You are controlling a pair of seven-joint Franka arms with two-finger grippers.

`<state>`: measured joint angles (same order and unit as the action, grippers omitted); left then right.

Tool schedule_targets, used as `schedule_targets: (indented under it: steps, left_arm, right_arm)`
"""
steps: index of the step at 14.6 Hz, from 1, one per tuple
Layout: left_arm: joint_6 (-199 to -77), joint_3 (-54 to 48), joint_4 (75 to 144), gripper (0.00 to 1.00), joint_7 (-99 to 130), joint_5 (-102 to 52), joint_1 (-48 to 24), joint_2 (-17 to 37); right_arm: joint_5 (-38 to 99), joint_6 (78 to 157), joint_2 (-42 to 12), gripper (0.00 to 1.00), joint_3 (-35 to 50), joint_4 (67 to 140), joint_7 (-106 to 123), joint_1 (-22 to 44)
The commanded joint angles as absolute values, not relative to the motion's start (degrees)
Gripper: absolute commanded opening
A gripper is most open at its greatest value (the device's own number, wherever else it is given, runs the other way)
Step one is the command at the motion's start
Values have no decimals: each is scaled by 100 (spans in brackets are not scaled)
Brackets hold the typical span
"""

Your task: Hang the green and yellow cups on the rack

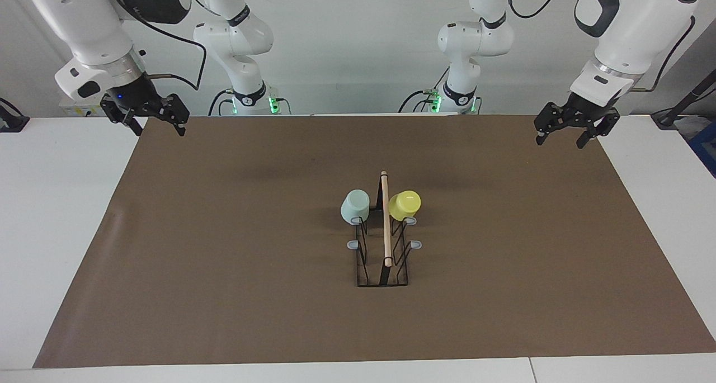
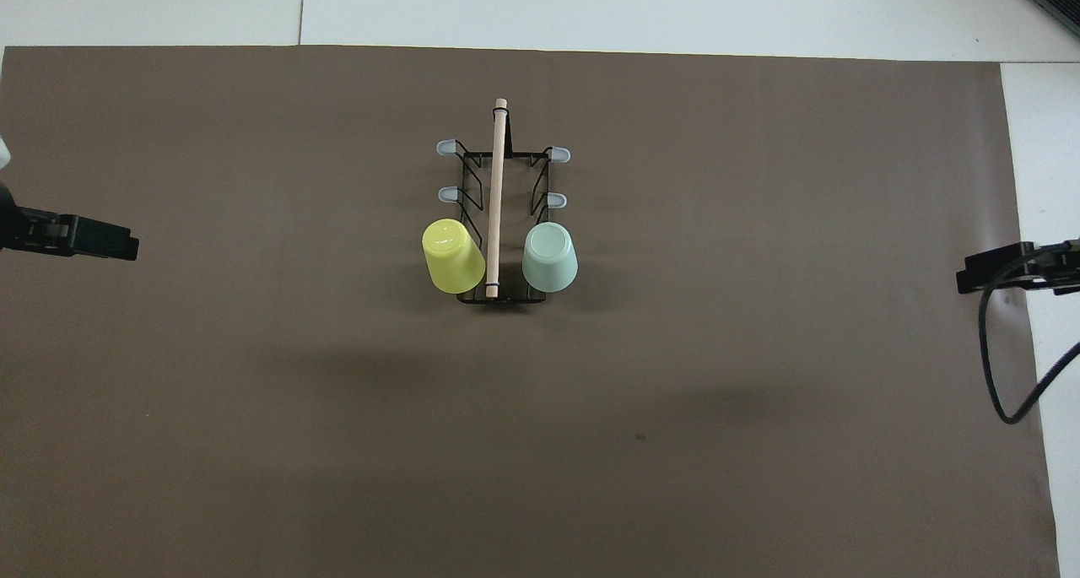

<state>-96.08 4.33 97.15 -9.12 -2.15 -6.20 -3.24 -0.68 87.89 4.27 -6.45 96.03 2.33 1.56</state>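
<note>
We get two cams, both set well back. Facing cam: high, across the table, looks at the robots. Overhead cam: above robots' end, looks steeply down and fwd. Both share the mat (image 1: 224,249) (image 2: 253,434) and rack (image 1: 384,260) (image 2: 499,215).

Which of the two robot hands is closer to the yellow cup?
Left. The left gripper hangs over the mat's edge at the yellow cup's end of the table; the right gripper hangs over the mat's other end.

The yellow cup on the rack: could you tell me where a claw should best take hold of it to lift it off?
Grip the yellow cup across its tapered side wall, just under its upturned base. Come from above on the left arm's side, since the rack's wooden rod and the green cup block the inner side.
</note>
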Motion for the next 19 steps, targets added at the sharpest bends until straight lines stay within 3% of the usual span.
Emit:
schedule_targets:
  steps: [1,7,13,19]
  left_arm:
    - [-9081,211,9379,100,-1028,-194,-483,-343]
    - [-8640,106,9193,100,-1028,-185,-492,-316]
    - [-8367,-140,9035,100,-1020,-114,-326,-264]
    - [-8367,-255,9053,100,-976,70,-211,-272]
  right_arm:
    - [36,8490,272,100,-659,9299,79,175]
    - [28,8438,474,100,-581,9554,123,210]
    - [-54,8446,281,100,-536,9150,-174,325]
    - [-351,8525,325,100,-501,9246,-211,483]
